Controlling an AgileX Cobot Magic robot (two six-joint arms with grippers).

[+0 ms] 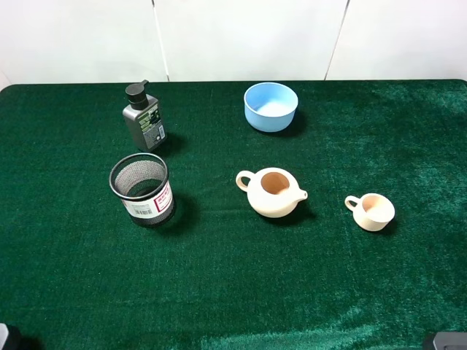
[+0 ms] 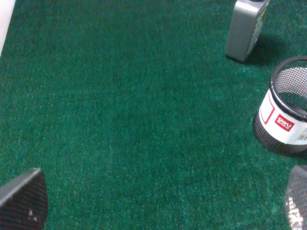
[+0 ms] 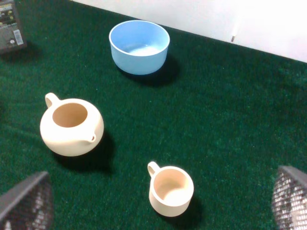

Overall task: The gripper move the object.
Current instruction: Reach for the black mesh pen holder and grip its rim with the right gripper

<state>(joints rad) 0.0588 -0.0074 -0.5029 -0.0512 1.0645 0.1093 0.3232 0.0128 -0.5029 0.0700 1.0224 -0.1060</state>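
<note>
Wide-spread and empty, the left gripper (image 2: 163, 191) is hovering nearest. The upright pen cup (image 2: 283, 112) is standing ahead, off to one side of its jaws.

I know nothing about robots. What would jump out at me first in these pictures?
The bright blue bowl at the back of the dark green cloth stands out most. In front of it sits a lidless cream teapot, a matching cup to its right. On the left stands a black mesh pen cup.
</note>
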